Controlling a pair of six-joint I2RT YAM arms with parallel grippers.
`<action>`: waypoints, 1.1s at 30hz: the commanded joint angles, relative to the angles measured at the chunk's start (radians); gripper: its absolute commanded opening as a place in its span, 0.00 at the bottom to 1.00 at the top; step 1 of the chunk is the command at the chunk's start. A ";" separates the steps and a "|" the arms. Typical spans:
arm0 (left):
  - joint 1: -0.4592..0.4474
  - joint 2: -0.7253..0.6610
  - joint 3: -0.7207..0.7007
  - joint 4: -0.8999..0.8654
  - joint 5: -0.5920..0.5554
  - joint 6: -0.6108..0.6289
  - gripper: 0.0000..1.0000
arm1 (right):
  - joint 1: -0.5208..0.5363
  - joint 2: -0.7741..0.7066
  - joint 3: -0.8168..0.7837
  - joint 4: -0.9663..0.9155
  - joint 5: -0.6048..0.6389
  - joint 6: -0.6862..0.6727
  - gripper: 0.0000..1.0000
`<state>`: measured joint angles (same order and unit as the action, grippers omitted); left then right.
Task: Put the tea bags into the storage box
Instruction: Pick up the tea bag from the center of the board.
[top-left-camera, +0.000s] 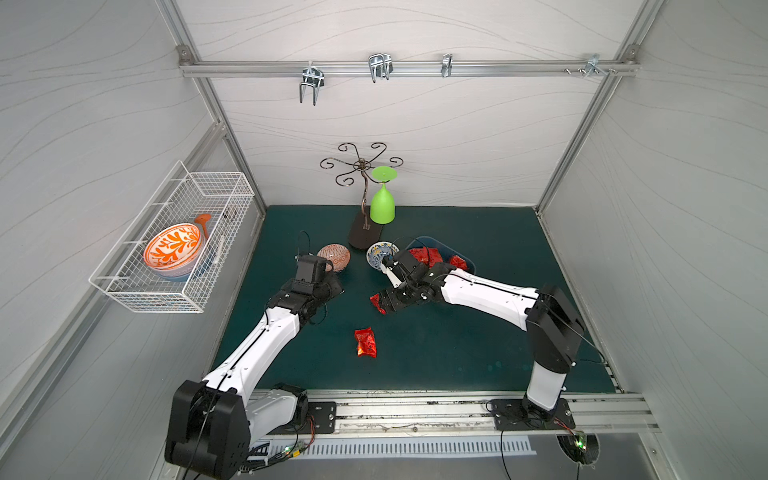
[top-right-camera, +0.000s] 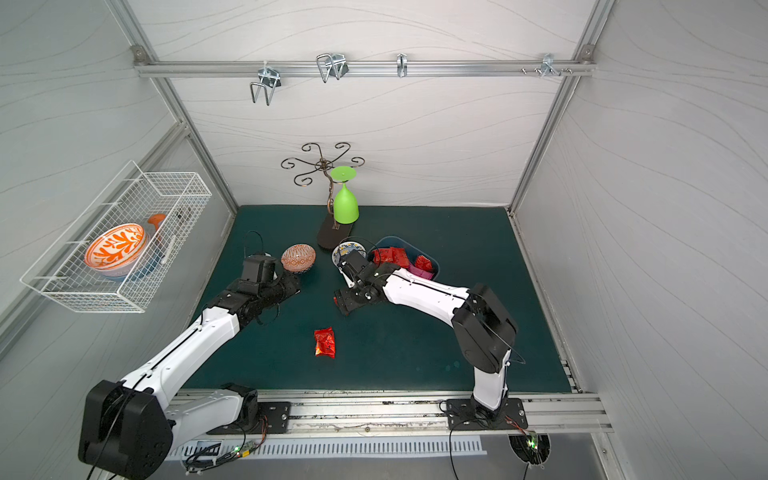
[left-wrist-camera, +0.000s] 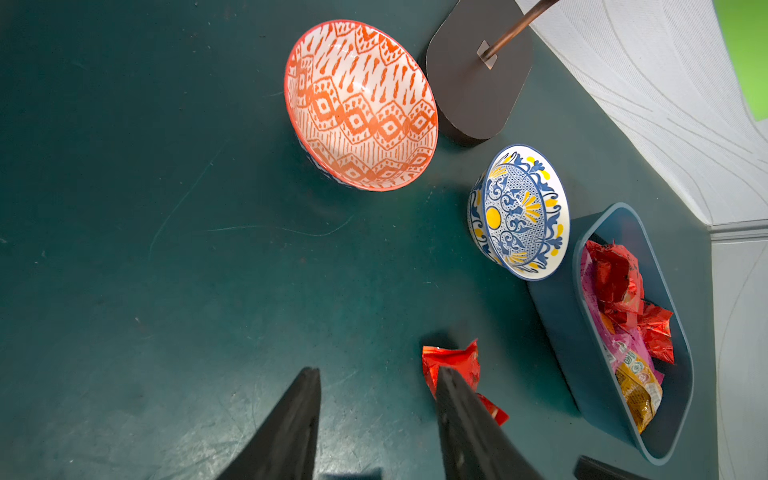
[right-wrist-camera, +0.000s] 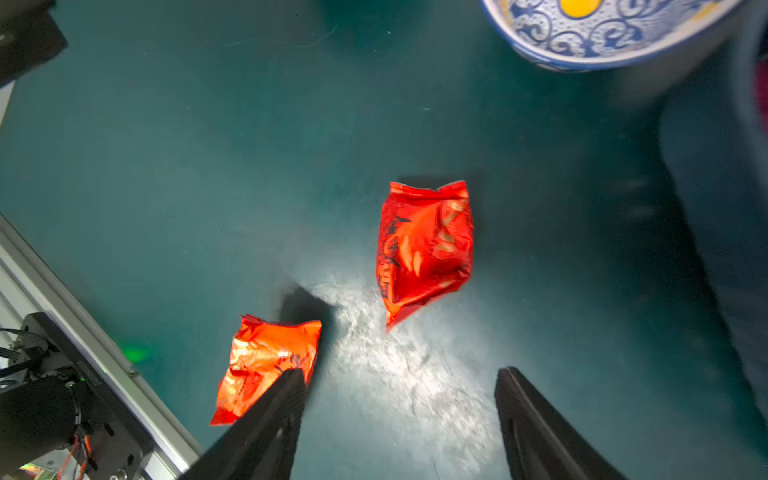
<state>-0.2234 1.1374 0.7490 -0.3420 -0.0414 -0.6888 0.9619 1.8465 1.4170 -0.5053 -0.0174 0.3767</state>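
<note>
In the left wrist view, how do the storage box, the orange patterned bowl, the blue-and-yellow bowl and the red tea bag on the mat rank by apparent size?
1. storage box, narrowly
2. orange patterned bowl
3. blue-and-yellow bowl
4. red tea bag, partly hidden

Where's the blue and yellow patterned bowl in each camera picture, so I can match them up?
Both top views: the blue-and-yellow bowl sits mid-table, partly behind the right arm.
Left wrist: the whole bowl, between the orange bowl and the storage box.
Right wrist: only part of the bowl shows, cut by the frame's edge.
Shared landmark: the storage box right beside it.
</note>
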 joint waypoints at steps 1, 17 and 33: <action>0.002 -0.019 0.006 0.012 -0.006 0.010 0.49 | 0.001 0.072 0.037 -0.018 -0.044 0.031 0.76; 0.002 -0.027 -0.009 0.022 -0.005 0.002 0.49 | -0.082 0.193 0.033 0.069 -0.173 0.259 0.45; 0.002 -0.028 -0.008 0.019 -0.008 0.004 0.49 | -0.132 0.118 -0.053 0.142 -0.247 0.302 0.00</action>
<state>-0.2234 1.1240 0.7410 -0.3416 -0.0418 -0.6899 0.8421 2.0232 1.3834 -0.3691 -0.2508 0.6830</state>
